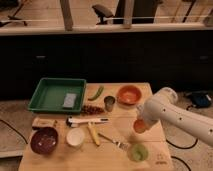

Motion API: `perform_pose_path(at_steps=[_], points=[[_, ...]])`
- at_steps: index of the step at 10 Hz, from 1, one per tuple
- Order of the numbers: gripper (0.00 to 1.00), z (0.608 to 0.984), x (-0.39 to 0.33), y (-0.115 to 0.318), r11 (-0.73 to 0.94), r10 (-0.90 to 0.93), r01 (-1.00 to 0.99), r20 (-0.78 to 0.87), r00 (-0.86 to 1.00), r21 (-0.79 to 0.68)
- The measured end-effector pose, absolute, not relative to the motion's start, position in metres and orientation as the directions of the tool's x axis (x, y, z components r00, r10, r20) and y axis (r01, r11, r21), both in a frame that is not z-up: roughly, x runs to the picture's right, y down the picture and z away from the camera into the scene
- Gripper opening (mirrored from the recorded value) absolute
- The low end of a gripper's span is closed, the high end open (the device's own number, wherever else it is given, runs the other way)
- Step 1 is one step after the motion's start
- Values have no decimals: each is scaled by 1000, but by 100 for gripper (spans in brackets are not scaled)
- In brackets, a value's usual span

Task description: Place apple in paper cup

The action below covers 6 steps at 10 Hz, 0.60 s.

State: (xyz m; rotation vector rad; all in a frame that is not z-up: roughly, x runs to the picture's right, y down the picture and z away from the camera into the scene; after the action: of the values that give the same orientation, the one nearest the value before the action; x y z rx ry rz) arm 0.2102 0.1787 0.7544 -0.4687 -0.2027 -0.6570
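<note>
The apple [140,126], small and orange-red, sits at the tip of my gripper [141,124] over the right part of the wooden table [115,160]. My white arm comes in from the right edge. The paper cup [75,137], white with a pale inside, stands at the front left-centre of the table, well to the left of the apple. The translucent green cup [138,152] is just below and in front of the gripper.
A green tray [46,95] holding a grey sponge sits back left. An orange bowl [129,94], a small metal cup [109,103], a green pepper [96,92], a dark red bowl [43,140], a banana [93,134], a fork [113,141] and a white-handled tool [87,120] lie around.
</note>
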Motion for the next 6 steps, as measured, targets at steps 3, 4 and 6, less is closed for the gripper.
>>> perform_pose_path(at_steps=[3, 4, 6], points=[[0, 747, 197, 171, 674, -565, 657, 339, 753, -337], [0, 746, 191, 170, 667, -574, 667, 343, 744, -331], [0, 744, 186, 168, 659, -585, 678, 346, 734, -325]])
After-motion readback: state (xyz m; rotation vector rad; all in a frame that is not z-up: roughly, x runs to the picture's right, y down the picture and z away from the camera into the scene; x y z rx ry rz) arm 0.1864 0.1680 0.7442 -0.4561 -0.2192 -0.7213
